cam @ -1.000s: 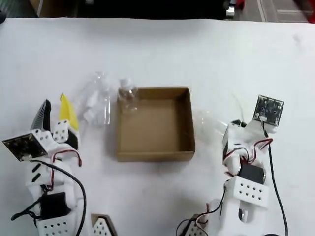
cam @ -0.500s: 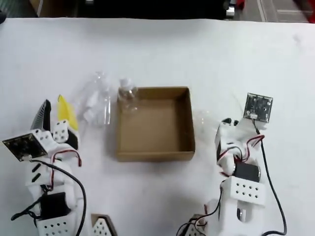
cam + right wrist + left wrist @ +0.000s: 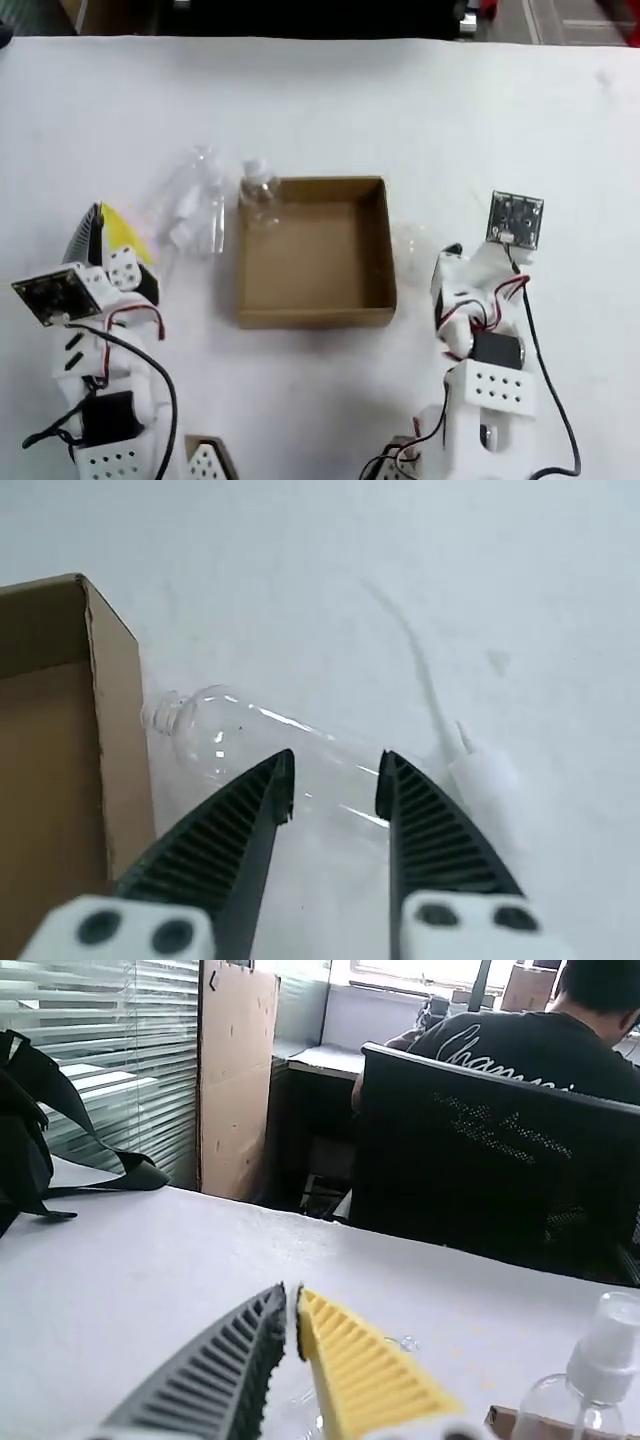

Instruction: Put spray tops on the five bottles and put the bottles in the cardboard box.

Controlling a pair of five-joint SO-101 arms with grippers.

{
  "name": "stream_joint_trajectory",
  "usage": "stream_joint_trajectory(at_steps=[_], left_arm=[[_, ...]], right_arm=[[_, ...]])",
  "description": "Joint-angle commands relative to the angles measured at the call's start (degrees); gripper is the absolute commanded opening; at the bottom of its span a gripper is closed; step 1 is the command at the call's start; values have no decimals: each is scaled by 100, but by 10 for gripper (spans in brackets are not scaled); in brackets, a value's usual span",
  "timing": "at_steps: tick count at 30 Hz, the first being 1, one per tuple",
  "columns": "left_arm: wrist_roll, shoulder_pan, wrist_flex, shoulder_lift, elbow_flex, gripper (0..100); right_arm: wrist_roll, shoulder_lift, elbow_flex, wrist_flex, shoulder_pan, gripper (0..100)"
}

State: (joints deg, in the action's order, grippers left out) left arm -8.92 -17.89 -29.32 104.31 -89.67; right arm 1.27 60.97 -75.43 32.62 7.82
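The cardboard box sits open at the table's middle. A clear capless bottle lies on its side just right of the box, neck toward the box wall. My right gripper is open, its black fingers straddling the bottle's body from above. A white spray top with its tube lies beside that bottle. Left of the box lie several clear bottles, and one with a spray top stands at the box's far left corner. My left gripper is shut on nothing, raised above the table left of them.
White table all around, with free room behind and in front of the box. Both arm bases stand at the near edge. A black bag rests on the table's far side, and a chair stands beyond it.
The right arm has shifted left toward the box and the lying bottle. The left gripper's yellow and black fingers have come together.
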Motion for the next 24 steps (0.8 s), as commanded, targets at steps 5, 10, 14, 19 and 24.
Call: stream_joint_trajectory(at_steps=[5, 10, 14, 19, 24], left_arm=[[132, 48, -44, 40, 237, 23], [158, 48, -62, 40, 229, 21], [158, 31, -62, 40, 237, 20], [132, 40, -62, 40, 211, 23], [132, 48, -62, 40, 202, 24]], right_arm=[[0, 92, 44, 40, -295, 119], [-9, 119, -193, -251, -295, 122], [9, 145, -457, -760, -251, 123], [554, 92, -264, -453, -330, 120], [563, 84, 1143, 1341, -620, 122]])
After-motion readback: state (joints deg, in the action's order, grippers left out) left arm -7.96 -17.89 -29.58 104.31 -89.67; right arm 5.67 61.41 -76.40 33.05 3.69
